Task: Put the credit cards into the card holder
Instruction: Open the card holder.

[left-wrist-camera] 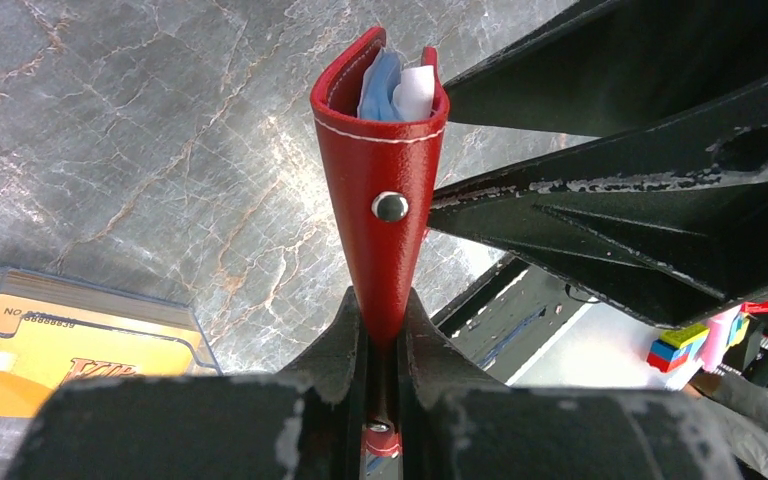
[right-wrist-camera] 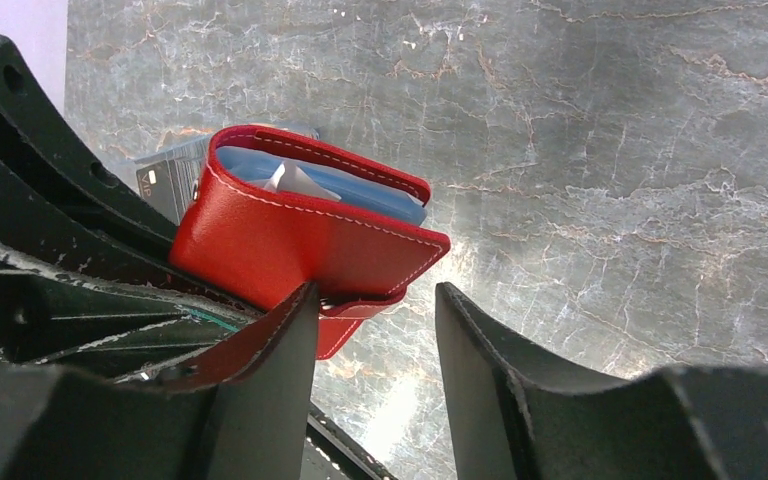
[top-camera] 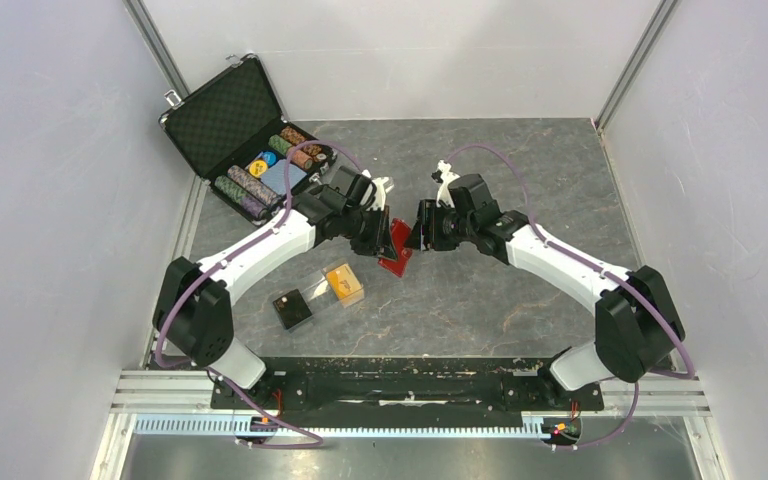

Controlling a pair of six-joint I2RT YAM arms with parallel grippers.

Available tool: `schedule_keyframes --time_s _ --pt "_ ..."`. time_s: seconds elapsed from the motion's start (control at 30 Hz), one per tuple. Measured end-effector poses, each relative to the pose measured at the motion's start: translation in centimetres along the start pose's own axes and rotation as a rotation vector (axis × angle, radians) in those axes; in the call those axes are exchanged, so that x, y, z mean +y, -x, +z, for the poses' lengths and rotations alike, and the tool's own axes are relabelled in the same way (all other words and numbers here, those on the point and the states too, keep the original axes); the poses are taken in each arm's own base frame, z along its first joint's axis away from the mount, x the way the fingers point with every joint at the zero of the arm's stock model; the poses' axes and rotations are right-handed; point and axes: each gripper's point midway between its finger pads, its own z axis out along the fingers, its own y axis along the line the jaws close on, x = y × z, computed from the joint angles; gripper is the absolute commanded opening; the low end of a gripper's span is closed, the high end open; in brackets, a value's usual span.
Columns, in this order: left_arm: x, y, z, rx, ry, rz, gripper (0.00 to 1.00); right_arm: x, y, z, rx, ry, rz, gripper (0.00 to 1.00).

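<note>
The red card holder (top-camera: 396, 246) hangs above the table between the two grippers. My left gripper (left-wrist-camera: 385, 310) is shut on its lower edge, in the top view (top-camera: 378, 232) too. The holder (left-wrist-camera: 385, 170) shows its metal snap and gapes at the top, with a pale blue card (left-wrist-camera: 380, 85) and white paper inside. My right gripper (right-wrist-camera: 375, 300) is open, its left finger against the holder's (right-wrist-camera: 300, 245) flap, with nothing between the jaws; it sits just right of the holder in the top view (top-camera: 422, 228). The blue card (right-wrist-camera: 340, 185) shows there too. Orange credit cards (top-camera: 344, 282) lie in a clear box on the table (left-wrist-camera: 60, 350).
A small black square box (top-camera: 291, 308) lies left of the orange cards. The open black chip case (top-camera: 250, 140) with poker chips stands at the back left. Grey walls close in the table on both sides.
</note>
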Motion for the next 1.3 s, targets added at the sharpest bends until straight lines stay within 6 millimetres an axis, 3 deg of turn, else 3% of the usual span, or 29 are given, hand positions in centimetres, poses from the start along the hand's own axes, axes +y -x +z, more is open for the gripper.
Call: schedule_keyframes --time_s 0.2,0.37,0.47,0.57,0.7,0.87,1.1,1.3 --pt "0.2 -0.2 0.1 0.008 0.011 -0.003 0.02 0.2 -0.4 0.3 0.013 0.010 -0.028 0.27" --pt "0.5 -0.1 0.1 0.002 0.026 -0.006 0.02 -1.3 -2.0 0.5 0.065 -0.026 -0.024 0.18" --pt "0.8 0.0 0.1 -0.003 0.038 -0.006 0.02 -2.0 -3.3 0.5 0.101 -0.046 -0.013 0.22" --pt "0.8 0.1 0.1 -0.006 0.042 -0.006 0.02 -2.3 -4.0 0.5 0.121 -0.057 -0.005 0.38" --pt "1.0 0.2 0.1 -0.010 0.054 -0.006 0.02 -2.0 -3.6 0.2 0.105 -0.051 -0.001 0.59" --pt "1.1 0.1 0.3 -0.006 0.057 -0.008 0.02 -0.6 -2.7 0.3 0.074 0.005 0.026 0.71" --pt "1.3 0.0 0.6 0.004 0.060 -0.013 0.02 1.2 -1.1 0.8 0.034 0.075 0.063 0.71" --pt "1.6 -0.1 0.5 0.007 0.071 -0.017 0.02 1.2 -0.7 2.5 0.063 0.046 0.066 0.55"
